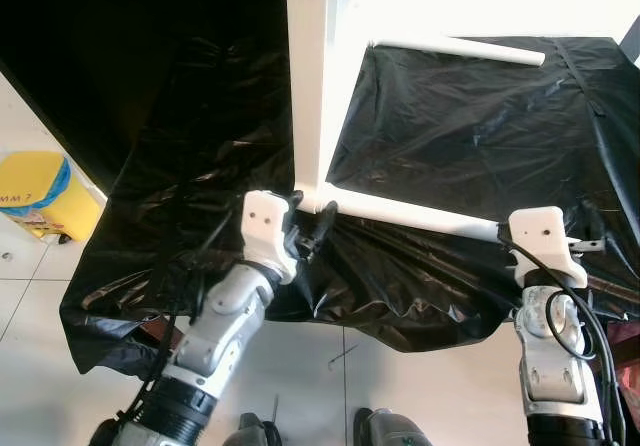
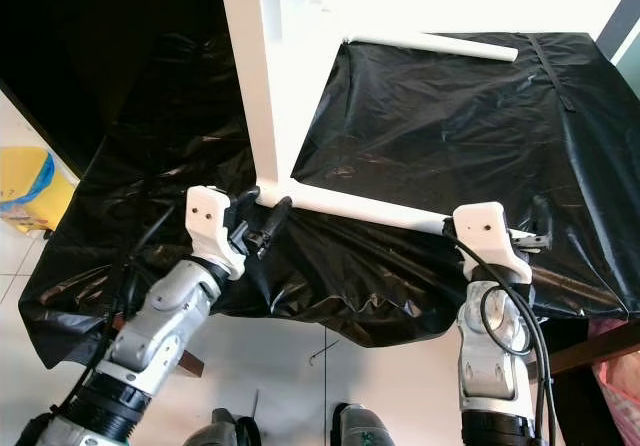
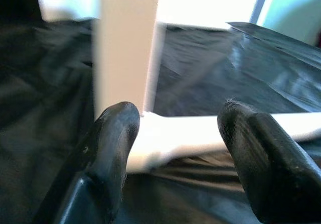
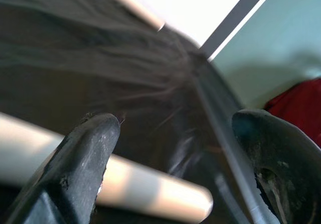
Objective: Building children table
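Note:
The white children's table lies tipped on a surface covered in black plastic sheet. A broad white post runs down to a corner, and a round white leg goes from there off to the right. Another round leg lies farther back. My left gripper is open at that corner, with the joint between its fingers. My right gripper is open at the free end of the round leg, which reaches behind one finger into the gap between the fingers.
A yellow box stands on the tiled floor at the left. The black sheet hangs over the near edge above my feet. Something red is at the far right.

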Available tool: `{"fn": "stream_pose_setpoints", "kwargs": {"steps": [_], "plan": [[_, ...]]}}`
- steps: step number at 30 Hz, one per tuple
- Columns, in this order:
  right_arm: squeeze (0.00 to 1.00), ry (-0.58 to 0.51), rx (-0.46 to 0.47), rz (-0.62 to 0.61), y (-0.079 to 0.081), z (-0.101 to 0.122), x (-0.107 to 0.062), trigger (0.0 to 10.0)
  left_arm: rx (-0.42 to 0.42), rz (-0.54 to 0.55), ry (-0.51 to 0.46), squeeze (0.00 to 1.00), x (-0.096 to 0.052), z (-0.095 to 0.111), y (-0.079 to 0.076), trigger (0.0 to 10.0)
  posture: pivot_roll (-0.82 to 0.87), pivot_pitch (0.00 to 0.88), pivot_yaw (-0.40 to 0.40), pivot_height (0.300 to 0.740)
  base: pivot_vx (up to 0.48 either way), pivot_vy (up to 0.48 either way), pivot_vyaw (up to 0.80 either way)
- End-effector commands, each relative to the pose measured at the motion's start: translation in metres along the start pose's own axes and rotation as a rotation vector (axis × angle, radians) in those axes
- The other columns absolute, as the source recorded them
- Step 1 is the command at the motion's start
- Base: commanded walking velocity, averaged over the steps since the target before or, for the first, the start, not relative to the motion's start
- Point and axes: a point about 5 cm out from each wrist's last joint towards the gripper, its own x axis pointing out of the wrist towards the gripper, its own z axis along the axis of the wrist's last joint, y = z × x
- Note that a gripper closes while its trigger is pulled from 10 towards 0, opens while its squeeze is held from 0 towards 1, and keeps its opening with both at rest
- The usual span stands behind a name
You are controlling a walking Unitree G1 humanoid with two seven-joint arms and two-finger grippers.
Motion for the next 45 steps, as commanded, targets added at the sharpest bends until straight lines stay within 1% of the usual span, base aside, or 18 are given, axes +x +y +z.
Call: {"fn": "stream_pose_setpoints", "kwargs": {"steps": [1,2,4,6,7,13,14,17,21,29,30,32,34,35,36,37,41,45], "plan": [[0.00,0.045,0.041,0.028,0.004,-0.003,-0.008,10.0,0.029,-0.065,-0.007,0.00,-0.003,0.003,0.011,10.0,-0.14,0.160,0.077,0.740,0.000,0.000,0.00],[0.00,0.045,0.041,0.028,0.004,-0.003,-0.008,10.0,0.029,-0.065,-0.007,0.00,-0.003,0.003,0.011,10.0,-0.14,0.160,0.077,0.740,0.000,0.000,0.00],[0.00,0.072,0.047,0.054,0.008,-0.006,-0.015,10.0,0.031,-0.012,-0.013,0.00,-0.004,0.007,0.024,10.0,-0.13,0.169,0.081,0.740,0.000,0.000,0.00],[0.00,0.090,0.046,0.085,0.011,-0.010,-0.020,10.0,0.041,0.012,-0.006,0.00,-0.005,0.008,0.032,10.0,-0.13,0.169,0.081,0.740,0.000,0.000,0.00],[0.00,0.118,0.035,0.127,0.016,-0.016,-0.026,10.0,0.057,0.025,0.004,0.00,-0.006,0.008,0.037,10.0,-0.13,0.181,0.086,0.740,0.000,0.000,0.00],[0.00,0.142,0.026,0.162,0.017,-0.021,-0.030,10.0,0.056,0.047,0.013,0.00,-0.006,0.008,0.042,10.0,-0.12,0.185,0.090,0.740,0.000,0.000,0.00],[0.00,0.145,-0.007,0.162,0.015,-0.024,-0.030,10.0,0.051,0.040,0.016,0.00,-0.007,0.008,0.040,10.0,-0.11,0.196,0.106,0.740,0.000,0.000,0.00],[0.00,0.151,-0.073,0.162,0.007,-0.031,-0.028,10.0,0.057,0.001,0.033,0.00,-0.010,0.006,0.034,10.0,-0.11,0.201,0.111,0.740,0.000,0.000,0.00],[0.00,0.175,-0.074,0.165,0.003,-0.035,-0.024,10.0,0.062,-0.006,0.037,0.00,-0.010,0.006,0.034,10.0,-0.11,0.204,0.118,0.740,0.000,0.000,0.00],[0.00,0.181,-0.082,0.170,0.002,-0.036,-0.021,10.0,0.063,-0.007,0.038,0.00,-0.010,0.006,0.034,10.0,-0.11,0.204,0.119,0.740,0.000,0.000,0.00],[0.00,0.188,-0.042,0.156,0.001,-0.035,-0.001,10.0,0.064,-0.014,0.034,0.00,-0.009,0.008,0.033,10.0,-0.09,0.215,0.129,0.740,0.000,0.000,0.00],[0.00,0.188,-0.042,0.156,0.001,-0.035,-0.001,10.0,0.064,-0.014,0.034,0.00,-0.009,0.008,0.033,10.0,-0.09,0.215,0.129,0.740,0.000,0.000,0.00],[0.00,0.176,0.012,0.108,-0.002,-0.028,0.036,10.0,0.053,-0.025,0.027,0.00,-0.007,0.009,0.029,10.0,-0.08,0.215,0.131,0.740,0.000,0.000,0.00],[0.00,0.170,0.027,0.087,-0.005,-0.025,0.048,10.0,0.049,-0.028,0.025,0.00,-0.007,0.009,0.028,10.0,-0.08,0.216,0.128,0.740,0.000,0.000,0.00],[0.00,0.162,0.029,0.069,-0.007,-0.024,0.055,10.0,0.045,-0.030,0.025,0.00,-0.007,0.009,0.026,10.0,-0.08,0.216,0.128,0.740,0.000,0.000,0.00],[0.00,0.162,0.029,0.069,-0.007,-0.024,0.055,10.0,0.045,-0.030,0.025,0.00,-0.007,0.009,0.026,10.0,-0.08,0.216,0.128,0.740,0.000,0.000,0.00],[0.00,0.156,0.034,0.041,-0.014,-0.021,0.070,10.0,0.043,-0.038,0.023,0.00,-0.007,0.009,0.023,10.0,-0.07,0.213,0.121,0.740,0.000,0.000,0.00],[0.00,0.160,0.041,0.038,-0.016,-0.021,0.072,10.0,0.046,-0.030,0.019,0.00,-0.009,0.010,0.024,10.0,-0.06,0.209,0.111,0.740,0.000,0.000,0.00]]}}
